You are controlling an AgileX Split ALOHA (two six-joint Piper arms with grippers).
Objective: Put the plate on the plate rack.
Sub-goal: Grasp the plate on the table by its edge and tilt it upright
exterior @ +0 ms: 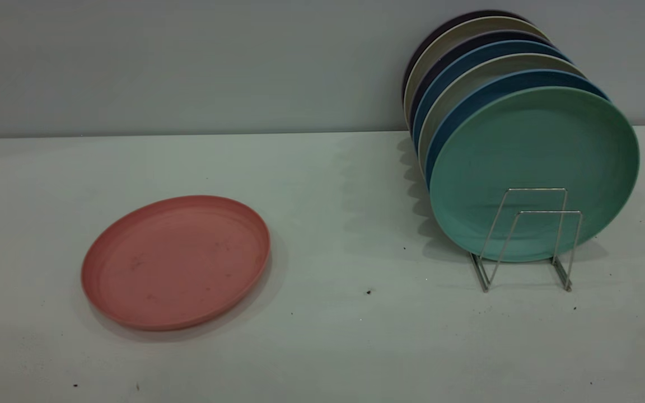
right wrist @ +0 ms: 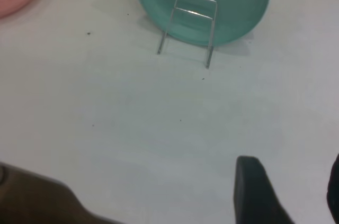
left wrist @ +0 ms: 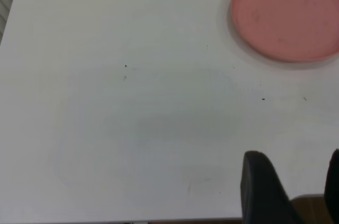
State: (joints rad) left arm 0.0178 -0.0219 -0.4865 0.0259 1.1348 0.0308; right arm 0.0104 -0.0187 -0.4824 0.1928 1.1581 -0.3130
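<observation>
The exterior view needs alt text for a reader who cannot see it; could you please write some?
A salmon-pink plate lies flat on a white table at the left, apart from a silver wire plate rack at the right. The rack holds a row of upright plates, a teal-green plate at the front with blue and beige ones behind. No arm or pincer appears.

plate (exterior: 176,262): matte, likely plastic | plate rack (exterior: 529,238): shiny metal wire

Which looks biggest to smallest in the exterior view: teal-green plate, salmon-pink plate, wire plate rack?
1. Teal-green plate, upright in the rack.
2. Salmon-pink plate, lying flat and foreshortened, so its true size may match the teal one.
3. Wire plate rack, clearly smallest.
</observation>
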